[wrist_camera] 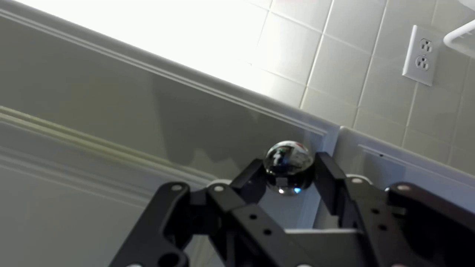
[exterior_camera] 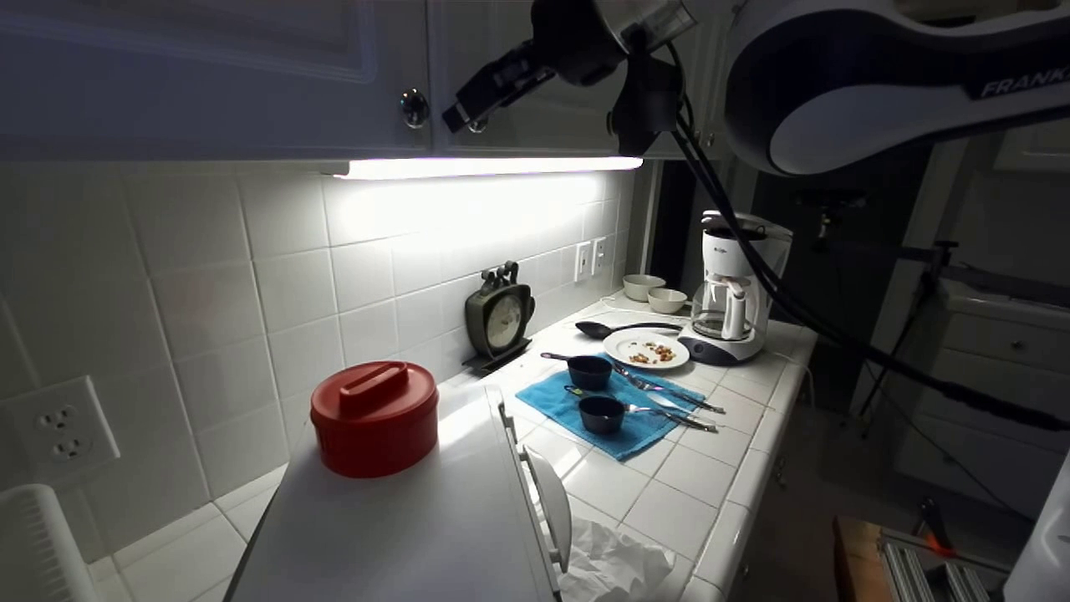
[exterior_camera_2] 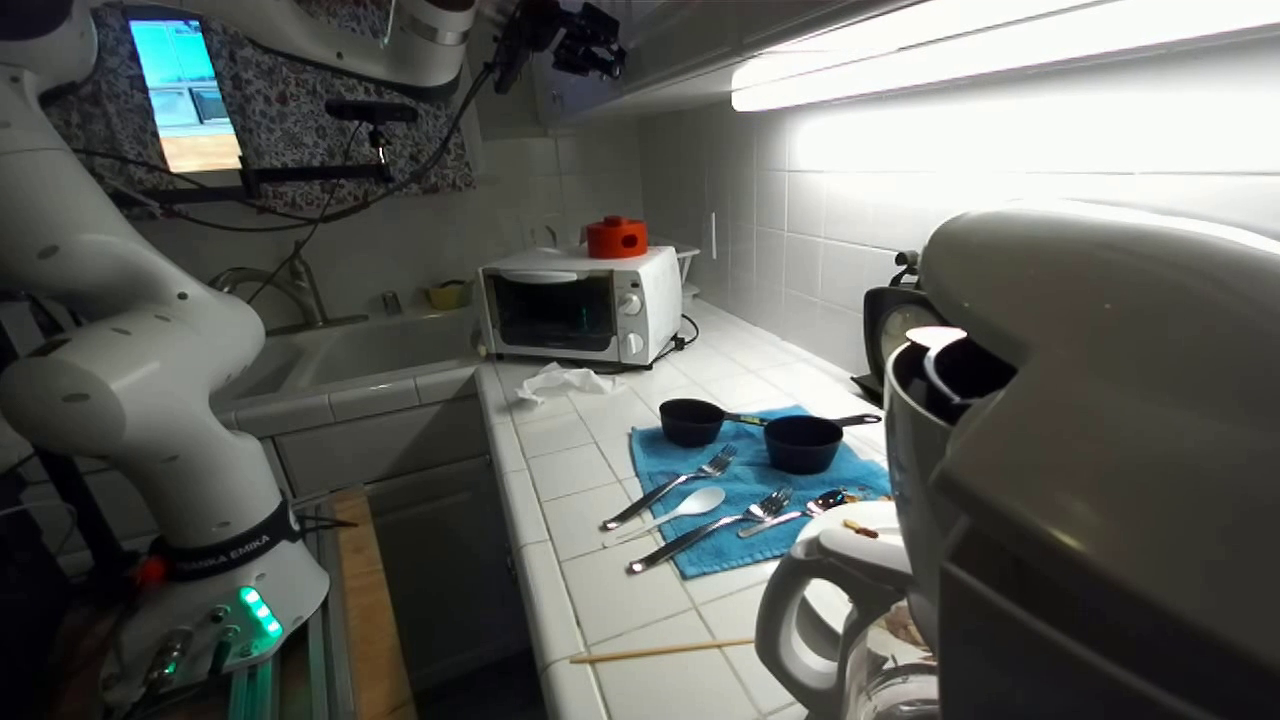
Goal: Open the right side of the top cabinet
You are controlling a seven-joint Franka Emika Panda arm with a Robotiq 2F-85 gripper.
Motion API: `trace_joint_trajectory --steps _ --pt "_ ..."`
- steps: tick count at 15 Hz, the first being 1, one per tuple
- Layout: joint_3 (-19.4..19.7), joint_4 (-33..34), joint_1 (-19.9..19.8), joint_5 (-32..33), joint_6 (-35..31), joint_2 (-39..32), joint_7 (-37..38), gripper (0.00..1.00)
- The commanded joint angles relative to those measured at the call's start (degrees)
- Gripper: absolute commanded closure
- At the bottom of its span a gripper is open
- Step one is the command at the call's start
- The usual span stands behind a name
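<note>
With your black two-fingered gripper [wrist_camera: 290,168], you pinch the small round silver knob [wrist_camera: 288,158], right of centre in the wrist view. The wide white panelled door [wrist_camera: 92,81], at left, seems rigid; grip behind the knob's probably slippery bulge.

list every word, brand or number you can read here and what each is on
"FRANK" on the robot arm, the rest cut off by the picture's edge
"RANKA EMIKA" on the dark band around the robot's base, its start unclear
Too small or blurred to read: the logo on the coffee maker, any markings on the round dial, the yellow mark on a black cup
</note>
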State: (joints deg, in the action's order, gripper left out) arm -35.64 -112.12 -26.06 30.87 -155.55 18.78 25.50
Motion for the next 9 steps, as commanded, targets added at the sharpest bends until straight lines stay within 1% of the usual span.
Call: trace_joint_trajectory --steps 1,3,4,6,9 --pt "-0.67 1.16 -0.46 0.72 0.98 -1.50 -0.65 0.85" --pt "0.00 1.02 0.79 -0.90 1.43 -1.58 -2.56 0.86" --pt "3.90 1.01 5.80 0.62 2.99 -2.25 -1.96 0.86" --pt "6.74 0.56 9.59 -1.11 5.41 -1.75 -3.28 0.89" --pt "11.52 0.73 14.90 -1.93 6.48 -2.26 -4.61 0.89"
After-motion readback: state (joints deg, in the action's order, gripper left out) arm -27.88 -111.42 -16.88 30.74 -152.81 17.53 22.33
